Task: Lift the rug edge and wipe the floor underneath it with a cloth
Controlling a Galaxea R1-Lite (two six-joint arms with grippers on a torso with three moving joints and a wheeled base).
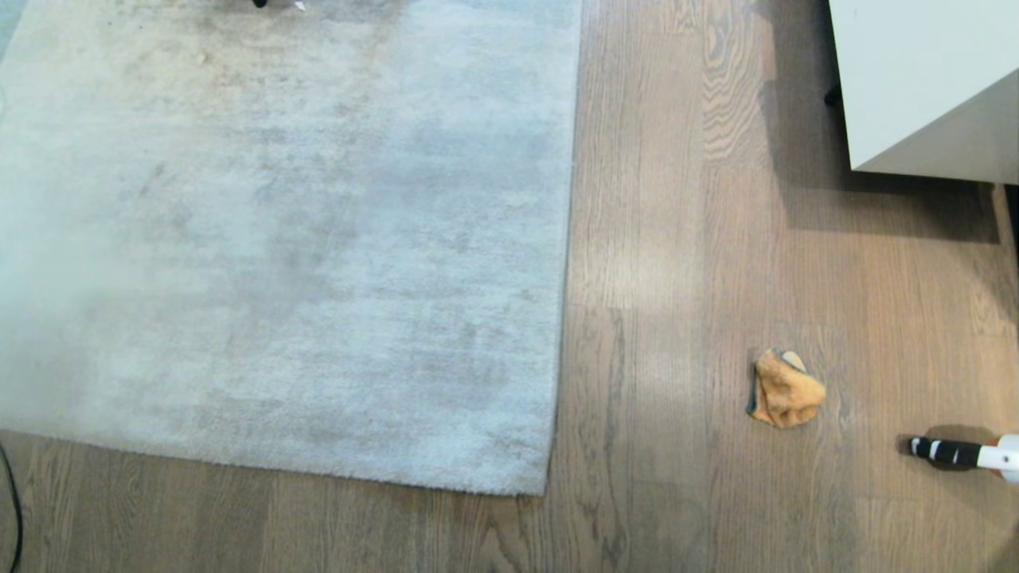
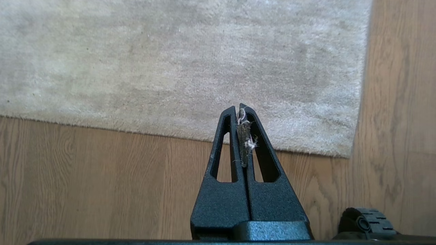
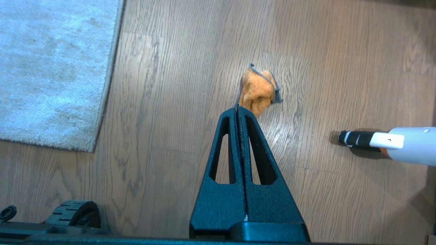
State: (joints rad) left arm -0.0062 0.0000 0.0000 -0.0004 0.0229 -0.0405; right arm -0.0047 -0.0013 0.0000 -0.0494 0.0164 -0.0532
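Note:
The pale grey rug (image 1: 279, 239) lies flat on the brown wood floor (image 1: 677, 278). Its right-hand rug edge (image 1: 564, 318) runs down to a corner (image 1: 548, 487). The crumpled orange cloth (image 1: 786, 390) with grey trim lies on the bare planks, well right of the rug. Neither arm shows in the head view. My left gripper (image 2: 240, 108) hangs shut above the rug edge (image 2: 170, 134) near the corner, with a thin dark scrap and pale fluff stuck between its tips. My right gripper (image 3: 237, 109) is shut and empty, hovering just short of the cloth (image 3: 258, 92).
A white tube-shaped object with a black-and-white striped tip (image 1: 959, 454) lies on the floor right of the cloth. A white cabinet (image 1: 923, 79) stands at the far right. A dark cable (image 1: 12, 509) runs at the near left. The robot's wheel (image 3: 76, 212) shows.

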